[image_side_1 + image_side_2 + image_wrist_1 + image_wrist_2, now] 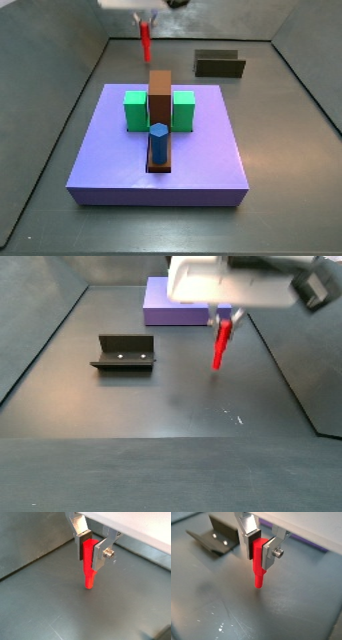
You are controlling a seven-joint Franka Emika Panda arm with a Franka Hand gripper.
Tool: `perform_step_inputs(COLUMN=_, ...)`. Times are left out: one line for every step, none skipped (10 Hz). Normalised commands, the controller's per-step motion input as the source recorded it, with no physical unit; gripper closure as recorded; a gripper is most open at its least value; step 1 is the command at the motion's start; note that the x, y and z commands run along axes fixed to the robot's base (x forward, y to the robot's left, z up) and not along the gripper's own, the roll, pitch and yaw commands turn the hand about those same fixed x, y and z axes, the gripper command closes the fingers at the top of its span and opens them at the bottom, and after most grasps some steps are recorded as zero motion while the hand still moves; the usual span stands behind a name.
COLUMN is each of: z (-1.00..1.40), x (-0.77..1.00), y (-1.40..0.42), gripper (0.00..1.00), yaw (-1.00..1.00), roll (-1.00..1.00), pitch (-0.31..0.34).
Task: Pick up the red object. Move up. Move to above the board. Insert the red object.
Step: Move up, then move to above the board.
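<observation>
while clamped between silver fingers (97,553), red object (88,574) hangs upright, lower end clear of grey floor (60,607). gripper (260,546) closed on its top, raised near fixture (124,353), beside board (158,150), not above it.

The gripper (92,548) hangs above the floor (60,607), clamped on the upper end of the red object (88,574), which points down, clear of the floor. In a side view, the gripper (144,17) and the red object (144,42) are behind the board (160,165). On the board stand two blocks (136,111) flanking a bar (160,105); a hexagonal peg (158,143) stands at the bar's front. The fixture (124,353) stands on the floor, apart from the board (167,306).
</observation>
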Motion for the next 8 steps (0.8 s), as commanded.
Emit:
perform_step_inputs(z=0.59, x=-0.03, y=0.05, gripper=1.0, yaw=0.02, roll=0.01, pitch=0.057)
perform_step_inputs(z=0.21, x=0.02, y=0.02, gripper=1.0, yaw=0.01, roll=0.03, pitch=0.034)
perform_step_inputs(z=1.4, x=0.0, y=0.0, gripper=1.0, yaw=0.0, roll=0.0, pitch=0.0)
perform_step_inputs(z=1.4, x=-0.03, y=-0.01, gripper=1.0, yaw=-0.01, roll=-0.01, pitch=0.026)
perform_step_inputs(z=1.4, x=-0.06, y=-0.01, gripper=1.0, yaw=-0.01, roll=0.0, pitch=0.038)
perform_step_inputs(z=1.4, x=-0.02, y=0.0, gripper=1.0, yaw=0.0, roll=0.02, pitch=0.008)
perform_step_inputs(z=1.4, x=0.04, y=0.0, gripper=1.0, yaw=0.0, roll=0.0, pitch=0.065)
perform_step_inputs(z=0.74, x=0.01, y=0.0, gripper=1.0, yaw=0.0, roll=0.0, pitch=0.094)
